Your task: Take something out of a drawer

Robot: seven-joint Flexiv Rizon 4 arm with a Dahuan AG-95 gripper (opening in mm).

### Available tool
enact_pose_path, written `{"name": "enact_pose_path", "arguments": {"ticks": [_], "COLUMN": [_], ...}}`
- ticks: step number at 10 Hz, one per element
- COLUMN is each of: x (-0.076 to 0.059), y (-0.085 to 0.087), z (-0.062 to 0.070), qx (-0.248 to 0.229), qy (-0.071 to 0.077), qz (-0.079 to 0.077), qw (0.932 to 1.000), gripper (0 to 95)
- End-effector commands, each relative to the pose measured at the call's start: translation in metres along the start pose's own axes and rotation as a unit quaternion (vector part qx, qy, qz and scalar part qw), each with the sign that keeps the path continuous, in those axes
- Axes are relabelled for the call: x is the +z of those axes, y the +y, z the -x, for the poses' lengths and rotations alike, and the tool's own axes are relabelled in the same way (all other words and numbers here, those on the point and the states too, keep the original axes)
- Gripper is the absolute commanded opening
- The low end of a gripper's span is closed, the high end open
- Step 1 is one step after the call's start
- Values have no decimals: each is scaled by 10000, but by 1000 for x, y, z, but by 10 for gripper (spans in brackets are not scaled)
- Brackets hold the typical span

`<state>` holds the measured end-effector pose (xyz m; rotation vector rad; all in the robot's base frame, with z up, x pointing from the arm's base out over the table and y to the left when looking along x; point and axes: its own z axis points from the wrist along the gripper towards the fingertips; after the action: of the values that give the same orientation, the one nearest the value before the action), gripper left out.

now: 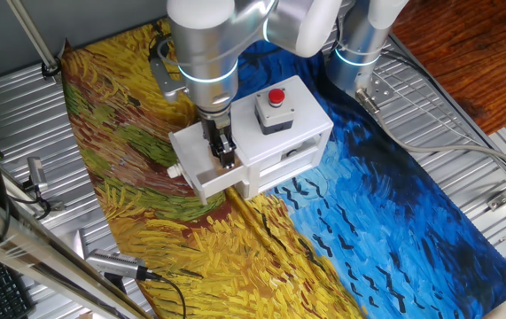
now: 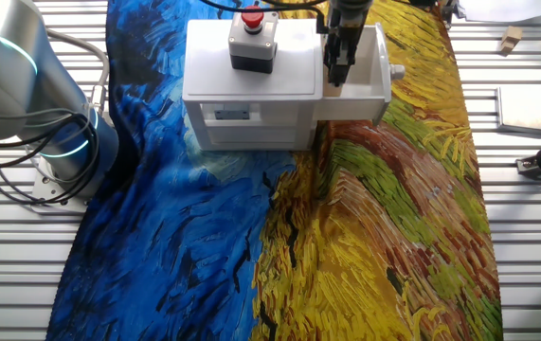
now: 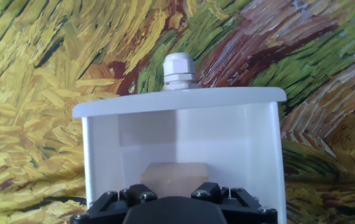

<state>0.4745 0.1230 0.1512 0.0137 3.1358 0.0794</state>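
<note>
Black claw (image 3: 174, 200), grip state unclear, over a pale tan, smooth-faced block (image 3: 174, 177) inside the white drawer (image 3: 183, 102).

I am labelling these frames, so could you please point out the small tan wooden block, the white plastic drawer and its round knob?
Small tan wooden block (image 3: 174, 176): hand view, front face.
White plastic drawer (image 3: 178, 102): hand view, front rim.
Round white knob (image 3: 180, 70): hand view, its body.

No text, label, brand, number or sign could be read in any view. The white box (image 1: 292, 120), its red push button (image 1: 276, 97), the drawer (image 3: 183, 134) and the painted cloth (image 2: 365, 237) bore no legible writing.
</note>
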Motion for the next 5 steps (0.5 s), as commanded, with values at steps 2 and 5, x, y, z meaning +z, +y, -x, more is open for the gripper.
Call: {"name": "enact_pose_path", "arguments": {"ticks": [2,5], "x": [-8,-30], "y": [0,2], "z": [3,7], "qx": [-229,-456], "qy": [23,86], "qz": [-14,-9], "qw": [9997,9989], "gripper": [0,0]}}
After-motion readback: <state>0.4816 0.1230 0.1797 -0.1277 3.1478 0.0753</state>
